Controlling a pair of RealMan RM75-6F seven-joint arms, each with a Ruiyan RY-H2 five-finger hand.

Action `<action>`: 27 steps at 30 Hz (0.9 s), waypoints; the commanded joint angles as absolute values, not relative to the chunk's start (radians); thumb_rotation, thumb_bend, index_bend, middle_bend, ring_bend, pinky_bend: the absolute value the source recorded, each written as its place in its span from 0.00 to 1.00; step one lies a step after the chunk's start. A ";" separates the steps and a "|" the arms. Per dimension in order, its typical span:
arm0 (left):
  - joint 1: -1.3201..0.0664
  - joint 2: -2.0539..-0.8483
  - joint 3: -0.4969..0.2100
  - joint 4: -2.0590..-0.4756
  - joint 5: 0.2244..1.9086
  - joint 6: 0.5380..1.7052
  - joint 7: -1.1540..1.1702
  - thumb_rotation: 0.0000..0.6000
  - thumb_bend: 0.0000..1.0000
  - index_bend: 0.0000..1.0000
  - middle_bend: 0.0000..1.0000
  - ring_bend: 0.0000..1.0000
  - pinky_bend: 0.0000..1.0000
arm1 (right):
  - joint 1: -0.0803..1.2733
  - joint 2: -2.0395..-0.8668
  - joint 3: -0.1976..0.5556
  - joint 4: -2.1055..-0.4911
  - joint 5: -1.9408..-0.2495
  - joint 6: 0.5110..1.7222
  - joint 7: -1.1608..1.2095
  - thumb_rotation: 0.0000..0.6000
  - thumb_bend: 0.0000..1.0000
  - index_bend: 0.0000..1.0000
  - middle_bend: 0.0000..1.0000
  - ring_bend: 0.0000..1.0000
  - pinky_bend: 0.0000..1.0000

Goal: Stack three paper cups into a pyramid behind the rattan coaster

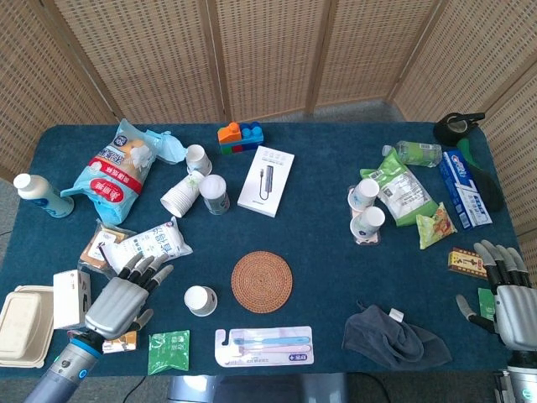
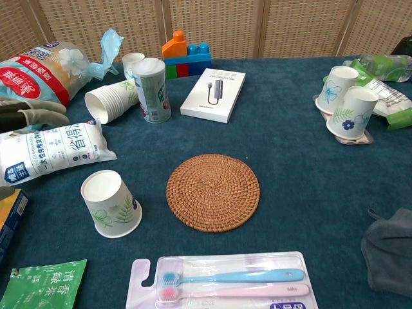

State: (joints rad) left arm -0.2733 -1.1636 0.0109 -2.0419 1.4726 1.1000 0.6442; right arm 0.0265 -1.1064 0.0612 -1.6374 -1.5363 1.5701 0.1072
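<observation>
Paper cups sit in three spots on a dark blue table (image 1: 319, 243). One upside-down cup (image 1: 200, 300) with a green leaf print stands just left of the round rattan coaster (image 1: 262, 282), near the table's front edge. Two upside-down cups with blue flower prints, the rear cup (image 1: 364, 193) and the front cup (image 1: 368, 222), stand touching each other toward the right side, beside a green packet (image 1: 401, 191). A sleeve of nested cups (image 1: 180, 197) lies on its side at left rear, with a small cup (image 1: 198, 158) behind it and a green-printed can (image 1: 215, 194) just beside it. Open blue cloth lies behind the coaster, between it and a white box (image 1: 266, 180) farther back; bare cloth also stretches right of the coaster toward the two flowered cups. Toy blocks (image 1: 240, 136) sit near the rear edge. A toothbrush pack (image 1: 263, 346) holding two brushes lies at the front edge, and a grey cloth (image 1: 393, 337) is bunched at front right. Bags crowd the left side. Woven folding screens stand behind the table. The left hand (image 1: 123, 300) hovers at front left, just left of the leaf-print cup, fingers spread and holding nothing. The right hand (image 1: 512, 296) is beyond the table's right front corner, fingers apart, holding nothing.
</observation>
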 commanded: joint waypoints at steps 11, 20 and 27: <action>-0.338 -1.268 0.012 -1.990 1.398 1.049 0.661 1.00 0.40 0.16 0.00 0.00 0.00 | 0.021 -1.090 0.062 -1.654 -1.536 1.571 0.109 1.00 0.35 0.00 0.00 0.00 0.00; -0.370 -1.332 0.007 -1.949 1.369 1.048 0.668 1.00 0.40 0.11 0.00 0.00 0.00 | 0.011 -1.081 0.061 -1.651 -1.528 1.572 0.126 1.00 0.35 0.00 0.00 0.00 0.00; -0.402 -1.374 0.005 -1.926 1.333 1.027 0.676 1.00 0.40 0.11 0.00 0.00 0.00 | 0.006 -1.075 0.061 -1.647 -1.524 1.573 0.135 1.00 0.35 0.00 0.00 0.00 0.00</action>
State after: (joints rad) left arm -0.3965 -1.3674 0.0064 -1.9307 1.3389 1.0313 0.6754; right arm 0.0056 -1.0753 0.0614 -1.6473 -1.5236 1.5734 0.1355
